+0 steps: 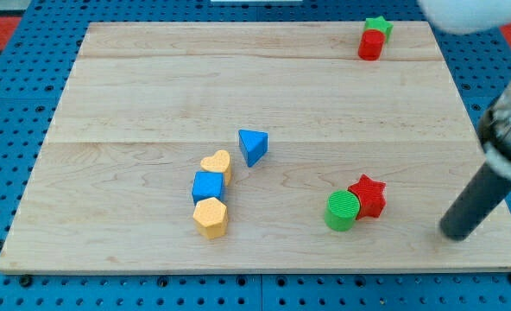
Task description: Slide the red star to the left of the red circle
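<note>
The red star [369,195] lies at the view's lower right, touching a green circle [343,210] on its lower left. The red circle [371,45] stands near the view's top right edge of the board, with a green star [377,26] touching it from above. My tip [455,235] is just above the board to the right of the red star and a little below it, about a hundred pixels away, touching no block. The rod slants up to the view's right edge.
A blue triangle [253,146] lies near the middle. Below and left of it a yellow heart [216,164], a blue cube [208,187] and a yellow hexagon [211,217] form a close column. The wooden board [152,86] sits on a blue pegboard.
</note>
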